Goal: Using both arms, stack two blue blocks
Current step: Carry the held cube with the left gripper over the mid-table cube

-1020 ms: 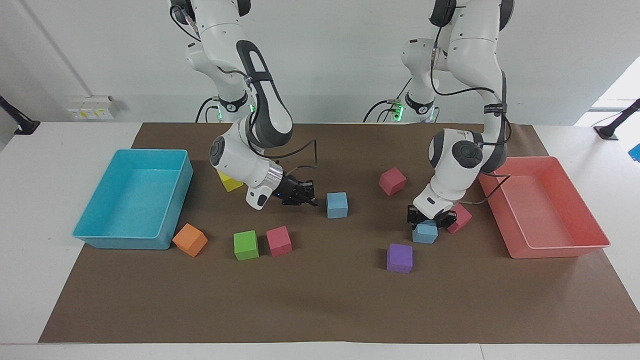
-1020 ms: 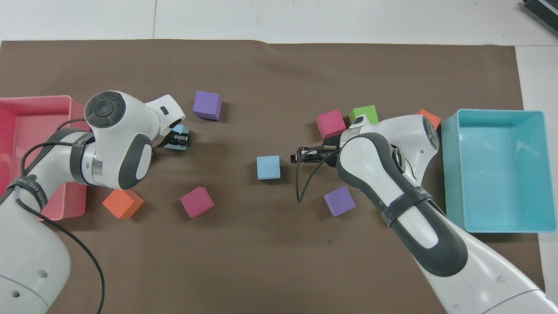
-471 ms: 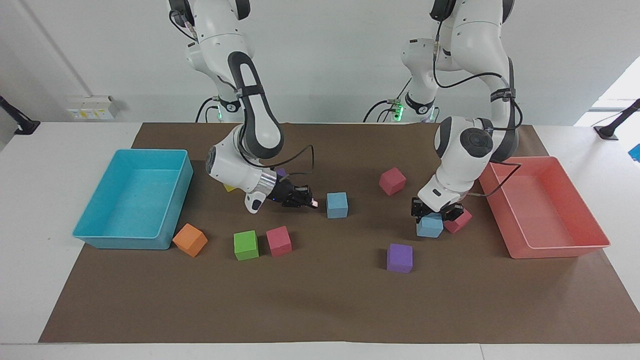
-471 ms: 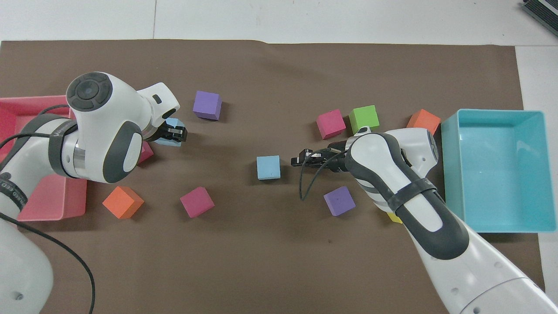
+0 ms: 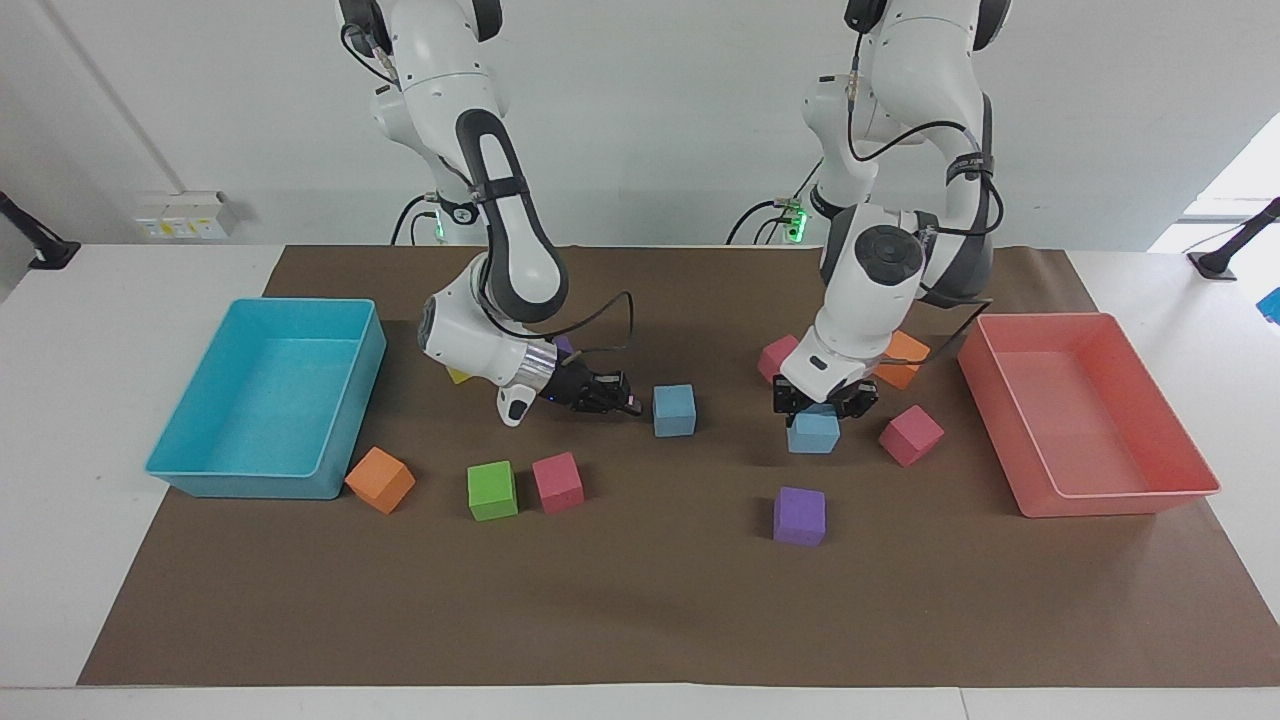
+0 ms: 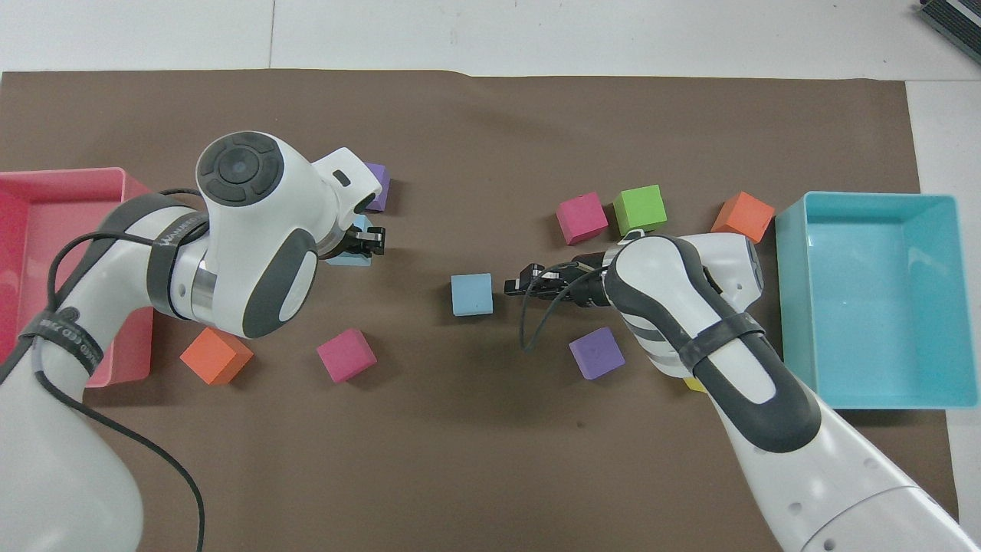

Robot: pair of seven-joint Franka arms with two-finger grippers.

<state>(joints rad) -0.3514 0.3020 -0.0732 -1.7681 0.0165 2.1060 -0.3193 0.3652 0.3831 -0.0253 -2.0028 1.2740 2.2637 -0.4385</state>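
So the left arm comes down from the top right of the facing view, elbow bent, wrist pointing down, and the left gripper is pinching one blue block from above, a bit right of centre. The block looks lifted off the brown paper, though I can't be sure from this angle. The right arm reaches in from the top left, forearm sloping steeply down, and the right gripper has its fingers pressed together with nothing in them, tip just beside the other blue block, which sits on the paper near the middle of the frame.

Counting cubes: two blue, three pink/magenta, two orange, two purple, one green, one yellow. Two trays: turquoise tray at the left edge, pink tray at the right.

Hard to see: the yellow cube is only a sliver under the right arm, in the overhead view the held block is mostly under the left wrist, and one purple cube is half covered too.
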